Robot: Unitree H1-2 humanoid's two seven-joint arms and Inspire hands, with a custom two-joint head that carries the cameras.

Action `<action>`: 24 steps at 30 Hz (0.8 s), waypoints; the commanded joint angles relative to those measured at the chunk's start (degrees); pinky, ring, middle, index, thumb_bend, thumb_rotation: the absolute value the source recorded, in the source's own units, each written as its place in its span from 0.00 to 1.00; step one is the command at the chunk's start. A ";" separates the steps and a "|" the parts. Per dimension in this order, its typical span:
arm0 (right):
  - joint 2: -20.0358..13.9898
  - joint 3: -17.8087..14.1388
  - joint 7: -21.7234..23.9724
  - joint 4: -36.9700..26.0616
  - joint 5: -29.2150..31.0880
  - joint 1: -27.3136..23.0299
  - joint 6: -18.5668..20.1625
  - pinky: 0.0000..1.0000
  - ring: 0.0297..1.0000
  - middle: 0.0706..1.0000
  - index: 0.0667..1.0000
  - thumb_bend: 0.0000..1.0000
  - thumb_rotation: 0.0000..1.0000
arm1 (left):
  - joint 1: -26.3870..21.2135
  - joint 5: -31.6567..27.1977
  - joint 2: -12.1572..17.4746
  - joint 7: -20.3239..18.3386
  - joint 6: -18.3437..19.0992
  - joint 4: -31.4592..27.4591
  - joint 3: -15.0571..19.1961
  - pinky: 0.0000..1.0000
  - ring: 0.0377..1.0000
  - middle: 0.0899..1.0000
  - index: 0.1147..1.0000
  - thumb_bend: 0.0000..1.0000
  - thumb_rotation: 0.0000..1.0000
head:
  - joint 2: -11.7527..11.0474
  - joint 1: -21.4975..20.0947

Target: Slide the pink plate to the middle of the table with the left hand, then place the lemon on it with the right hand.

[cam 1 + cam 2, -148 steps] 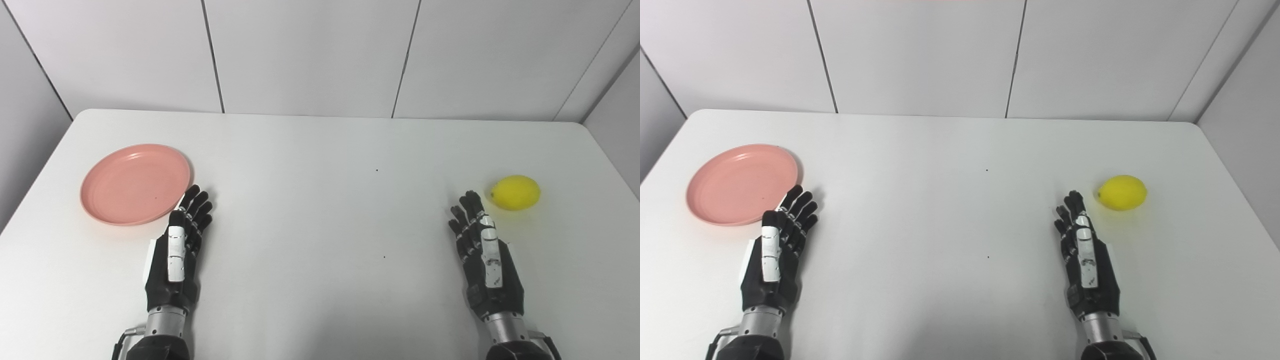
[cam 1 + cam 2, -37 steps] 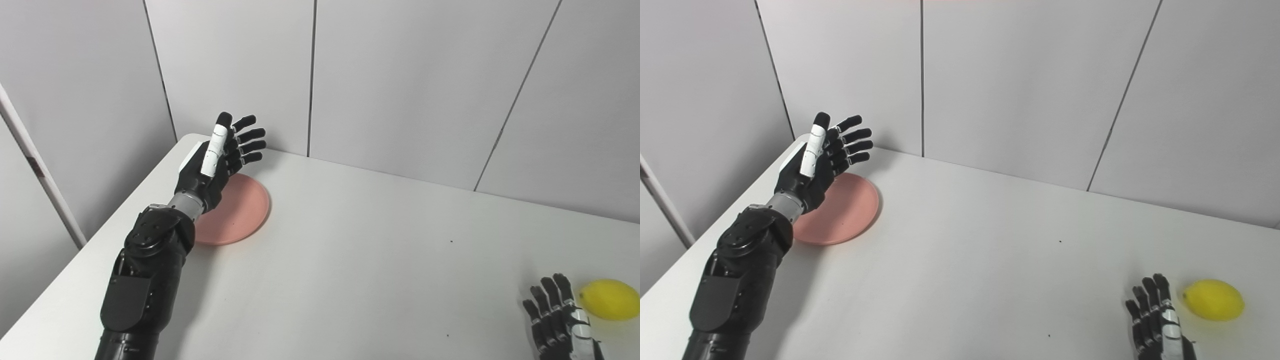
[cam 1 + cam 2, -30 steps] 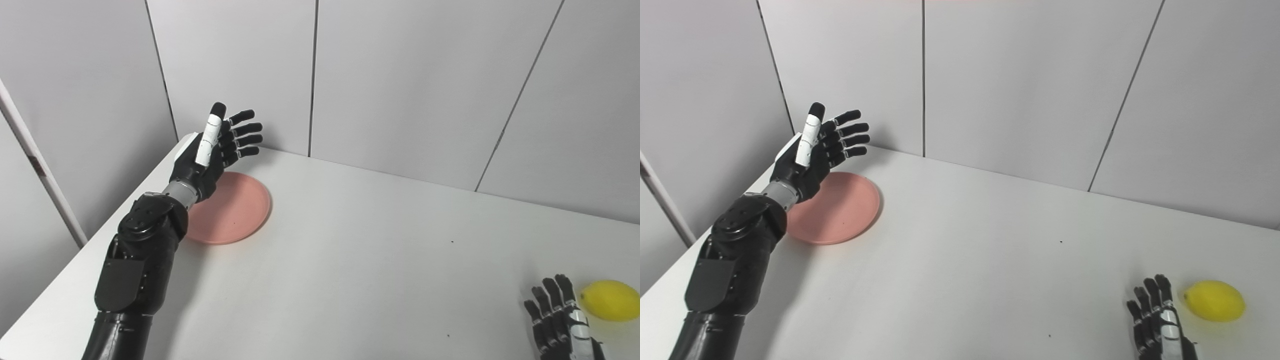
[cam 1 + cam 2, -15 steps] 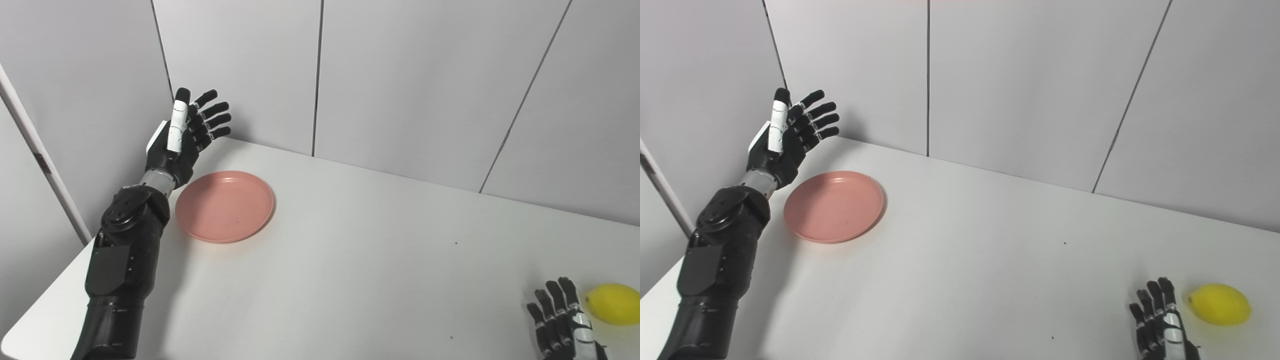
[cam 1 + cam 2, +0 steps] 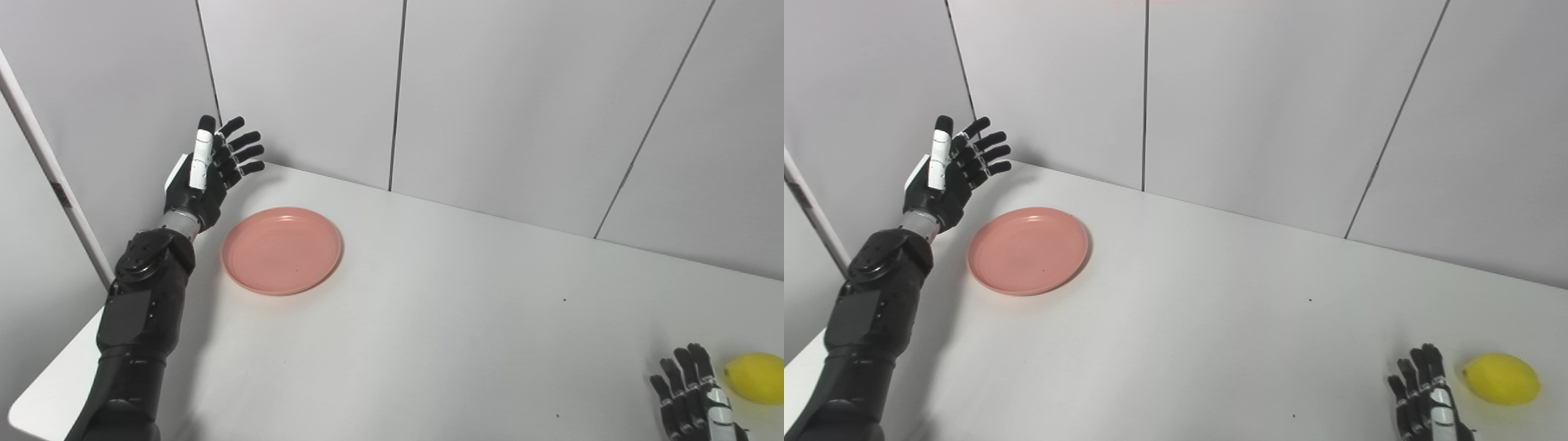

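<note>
Left hand [image 5: 205,174] is spread wide, holding nothing, up at 10 o'clock off the pink plate [image 5: 282,250]. Right hand [image 5: 1424,395] is cropped at the bottom edge, fingers loose and empty, lemon [image 5: 1502,370] just beside it at 2 o'clock.

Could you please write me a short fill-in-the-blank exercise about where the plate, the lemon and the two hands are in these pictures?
1. The round pink plate on the white table holds ____.
2. The left hand is raised beyond the plate's left edge with its fingers ____.
3. The yellow lemon lies just to the ____ of the right hand.
4. The lemon rests on the ____, not on the plate.

Missing words: nothing; apart; right; table
</note>
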 commanded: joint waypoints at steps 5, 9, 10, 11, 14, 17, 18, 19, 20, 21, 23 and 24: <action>-0.02 0.07 0.46 2.12 0.00 1.53 0.42 1.00 0.99 1.00 0.97 0.65 0.79 | -4.06 0.56 2.68 0.28 -5.12 3.63 0.52 0.74 0.78 0.77 0.82 1.00 0.87 | 0.18 -0.08; -0.01 0.18 0.36 1.85 -0.30 1.61 0.45 1.00 0.99 1.00 0.97 0.65 0.79 | -4.22 0.06 2.76 -0.24 -6.26 6.37 0.60 0.74 0.79 0.78 0.83 1.00 0.86 | 0.38 -0.22; 0.02 0.15 0.41 1.87 -0.18 1.60 0.44 1.00 0.99 1.00 0.96 0.65 0.78 | -4.21 0.34 2.73 0.10 -6.69 6.96 0.55 0.73 0.79 0.77 0.83 1.00 0.86 | 0.53 -0.30; 0.05 0.13 0.42 1.87 -0.11 1.60 0.46 1.00 0.99 1.00 0.96 0.65 0.78 | -4.21 0.53 2.71 0.33 -7.03 7.39 0.49 0.71 0.78 0.77 0.83 1.00 0.86 | 0.53 -0.30; -0.17 0.24 0.50 1.73 -0.29 1.65 0.58 1.00 0.99 1.00 0.95 0.65 0.79 | -4.34 1.01 2.57 1.30 -8.14 9.38 0.57 0.69 0.77 0.77 0.84 1.00 0.84 | 0.64 -0.46; -0.26 0.28 0.43 1.41 -0.28 1.69 0.84 1.00 0.98 0.99 0.94 0.65 0.78 | -4.53 0.91 2.55 1.28 -9.50 11.56 0.51 0.68 0.76 0.77 0.84 1.00 0.84 | 0.77 -0.59; -0.25 0.31 0.36 1.24 -0.26 1.72 0.98 1.00 0.98 0.99 0.93 0.65 0.78 | -4.63 0.85 2.53 1.23 -10.00 12.40 0.46 0.69 0.76 0.76 0.83 1.00 0.84 | 0.77 -0.59; -0.23 0.32 0.32 1.13 -0.25 1.74 1.06 1.00 0.98 0.99 0.93 0.64 0.78 | -4.70 0.80 2.53 1.20 -10.32 12.91 0.41 0.69 0.75 0.76 0.83 0.99 0.84 | 0.77 -0.59; -0.25 0.37 0.31 1.02 -0.31 1.77 1.07 1.00 0.98 0.99 0.93 0.64 0.78 | -4.64 0.73 2.37 1.31 -10.37 13.25 0.38 0.69 0.75 0.76 0.83 0.99 0.84 | 0.77 -0.59; -0.28 0.42 0.40 1.00 -0.31 1.79 0.98 1.00 0.98 0.99 0.94 0.64 0.79 | -4.58 0.78 2.22 1.41 -10.56 13.75 0.29 0.69 0.75 0.76 0.83 1.00 0.84 | 0.77 -0.59; -0.26 0.49 0.26 0.68 -0.42 1.90 1.15 1.00 0.98 1.00 0.94 0.64 0.79 | -4.28 0.78 1.77 1.76 -10.52 14.10 0.22 0.70 0.77 0.79 0.84 1.00 0.84 | 0.93 -0.66; -0.26 0.52 0.18 0.52 -0.49 1.97 1.24 0.99 0.98 1.00 0.94 0.64 0.79 | -4.20 0.75 1.54 2.08 -10.51 14.32 0.30 0.70 0.78 0.79 0.84 1.00 0.84 | 0.96 -0.68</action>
